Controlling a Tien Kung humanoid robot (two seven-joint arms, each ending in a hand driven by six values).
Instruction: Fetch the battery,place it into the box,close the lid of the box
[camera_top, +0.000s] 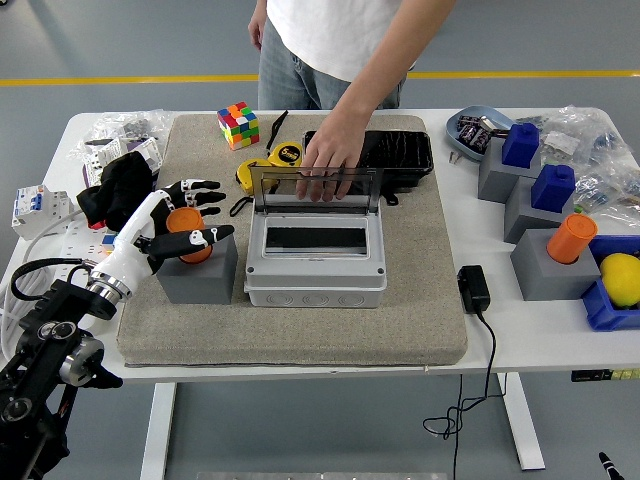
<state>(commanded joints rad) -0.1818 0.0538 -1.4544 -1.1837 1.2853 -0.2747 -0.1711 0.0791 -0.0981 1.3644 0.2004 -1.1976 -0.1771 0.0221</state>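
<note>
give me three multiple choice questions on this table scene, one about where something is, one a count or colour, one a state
1. Where does the orange battery by the left hand sit?
A. inside the grey box
B. on a grey block
C. on the rubik's cube

2. How many blue pieces stand on the grey blocks at the right?
A. two
B. one
C. four

3. What state is the lid of the grey box in?
A. shut flat
B. lying off on the mat
C. raised, with a person's hand on it

Answers:
1 B, it stands on the grey block left of the box, the hand's fingers spread around it.
2 A, one blue piece and a second.
3 C, the clear lid stands up at the box's far edge under the person's fingers.
</note>
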